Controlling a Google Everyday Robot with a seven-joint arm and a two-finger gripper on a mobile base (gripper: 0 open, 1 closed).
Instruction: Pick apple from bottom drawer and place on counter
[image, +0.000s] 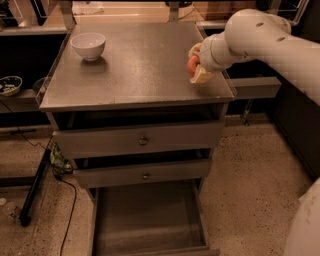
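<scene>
The apple (191, 65) is sitting between the two cream fingers (202, 76) of the gripper (195, 63), which is clasping it from above and below at the right edge of the counter (140, 70), about midway between near and far; whether the fruit is touching the surface cannot be told. The white arm (270, 40) is reaching in from the right. A white bowl (88, 45) is standing at the far left corner of the counter, well apart from the apple. Below, two drawer fronts (140, 141) are showing their small knobs, and the bottom drawer (145, 220) is lying pulled out toward the near side over the speckled floor (250, 170).
</scene>
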